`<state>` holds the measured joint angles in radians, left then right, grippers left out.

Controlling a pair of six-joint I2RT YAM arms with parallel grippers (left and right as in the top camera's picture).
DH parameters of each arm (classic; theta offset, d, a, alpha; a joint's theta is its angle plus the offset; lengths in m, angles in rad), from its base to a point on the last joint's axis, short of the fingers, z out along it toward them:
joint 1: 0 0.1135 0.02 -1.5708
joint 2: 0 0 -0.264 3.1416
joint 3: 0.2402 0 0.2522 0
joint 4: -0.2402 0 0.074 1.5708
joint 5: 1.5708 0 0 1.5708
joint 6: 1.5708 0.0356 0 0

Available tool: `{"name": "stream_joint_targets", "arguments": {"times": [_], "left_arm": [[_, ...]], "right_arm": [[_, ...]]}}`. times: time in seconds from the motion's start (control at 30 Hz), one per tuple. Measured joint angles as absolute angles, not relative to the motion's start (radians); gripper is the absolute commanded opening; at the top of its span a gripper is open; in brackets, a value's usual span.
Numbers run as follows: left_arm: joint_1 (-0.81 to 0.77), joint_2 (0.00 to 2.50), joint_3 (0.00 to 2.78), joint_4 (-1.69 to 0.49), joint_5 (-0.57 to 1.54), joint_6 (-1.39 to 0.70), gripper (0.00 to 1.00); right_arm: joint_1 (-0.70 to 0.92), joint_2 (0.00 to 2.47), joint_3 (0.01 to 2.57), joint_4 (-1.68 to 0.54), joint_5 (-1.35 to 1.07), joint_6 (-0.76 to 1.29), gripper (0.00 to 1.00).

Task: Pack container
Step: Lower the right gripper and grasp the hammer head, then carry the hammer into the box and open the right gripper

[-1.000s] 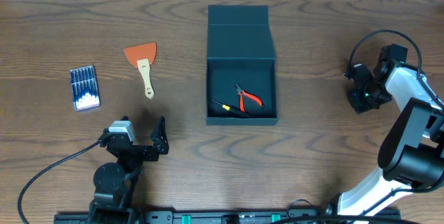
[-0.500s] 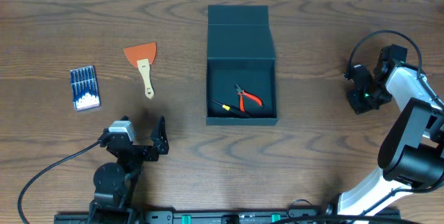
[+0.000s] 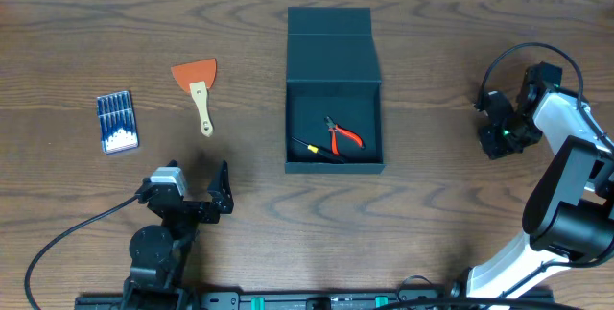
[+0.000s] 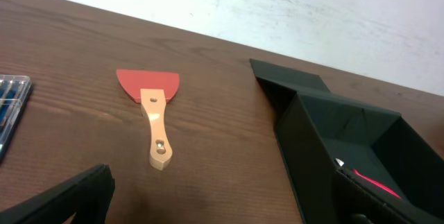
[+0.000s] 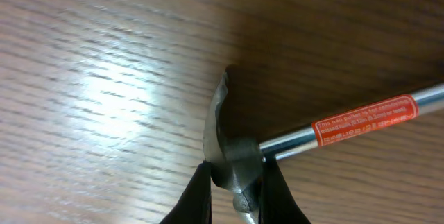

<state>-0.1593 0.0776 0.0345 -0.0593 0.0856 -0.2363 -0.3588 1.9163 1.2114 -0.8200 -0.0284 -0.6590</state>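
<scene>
I am clamping my right pincer [image 5: 234,182] tight around the steel head of a claw hammer with a chrome shaft and a red label [image 5: 291,145], which is lying on the brown wooden worktop [image 3: 432,233] well to the right of the dark teal-black square cardboard container [image 3: 334,165]. That container is sitting mid-worktop with its flap lid folded back, holding red-handled pliers [image 3: 343,137]. I am keeping my left pincer [image 3: 223,190] spread open and empty near the front edge.
</scene>
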Motion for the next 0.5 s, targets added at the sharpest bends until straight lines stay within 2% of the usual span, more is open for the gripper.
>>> {"name": "stream_joint_targets", "arguments": {"times": [0.5], "left_arm": [[-0.159,0.078,0.035,-0.059,0.086,-0.236,0.99]], "right_arm": [[-0.26,1.709,1.226,-0.869,-0.036,-0.657,0.01]]}}
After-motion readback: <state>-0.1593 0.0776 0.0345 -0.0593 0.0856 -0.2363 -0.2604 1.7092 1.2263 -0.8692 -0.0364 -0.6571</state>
